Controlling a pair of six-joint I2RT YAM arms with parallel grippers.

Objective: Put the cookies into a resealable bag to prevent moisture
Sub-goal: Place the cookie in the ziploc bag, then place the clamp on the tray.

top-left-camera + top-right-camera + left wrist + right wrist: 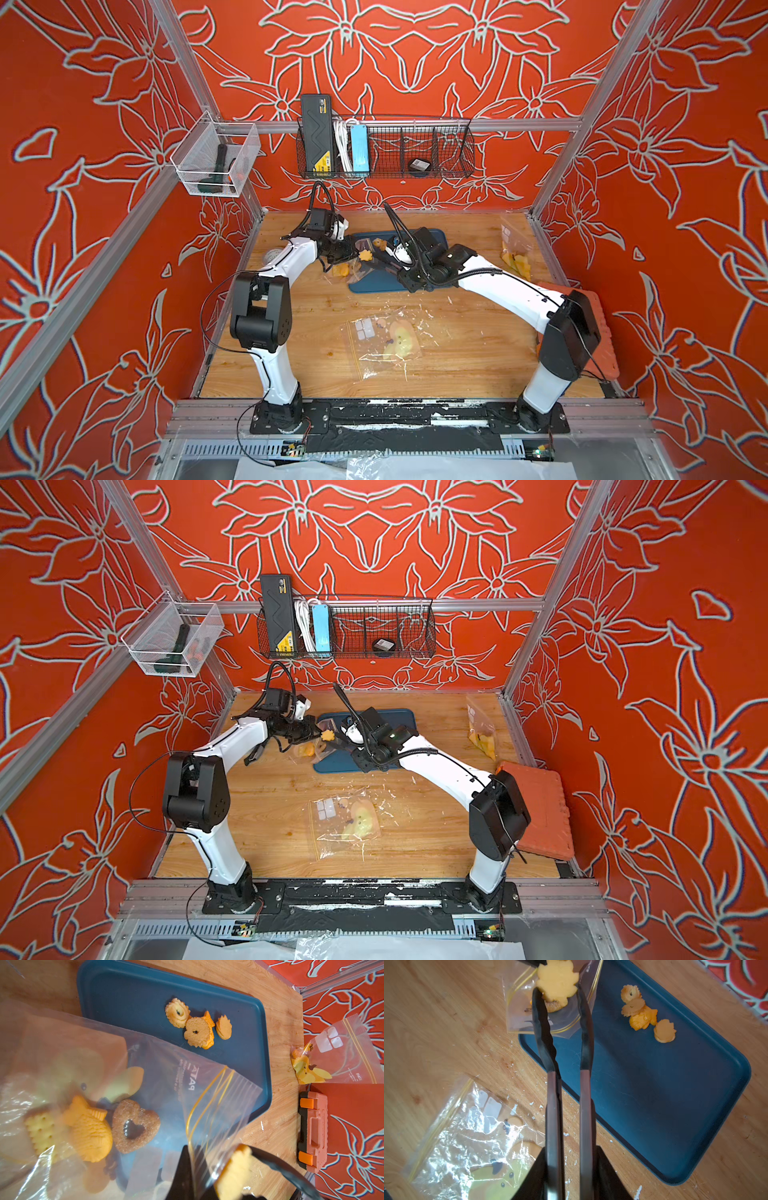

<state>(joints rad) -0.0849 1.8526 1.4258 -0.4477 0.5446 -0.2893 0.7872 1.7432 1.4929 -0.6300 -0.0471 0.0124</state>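
My left gripper (192, 1169) is shut on the zip rim of a clear resealable bag (170, 1076), holding its mouth up over the near corner of the blue tray (128, 1001). Inside the bag lie a fish cookie (89, 1126), a heart cookie (135, 1126) and a square cracker (41, 1132). My right gripper (571, 1174) is shut on black tongs (548, 1059). The tong tips pinch a yellow flower-shaped cookie (557, 980) at the bag's mouth; it also shows in a top view (365, 255). Several cookies (641, 1014) remain piled on the tray (675, 1105).
A crumpled clear bag with a yellow cartoon print (384, 340) lies front centre on the wooden table. Another printed bag (515, 249) leans at the back right. An orange tool case (540, 812) sits at the right edge. White flecks litter the wood.
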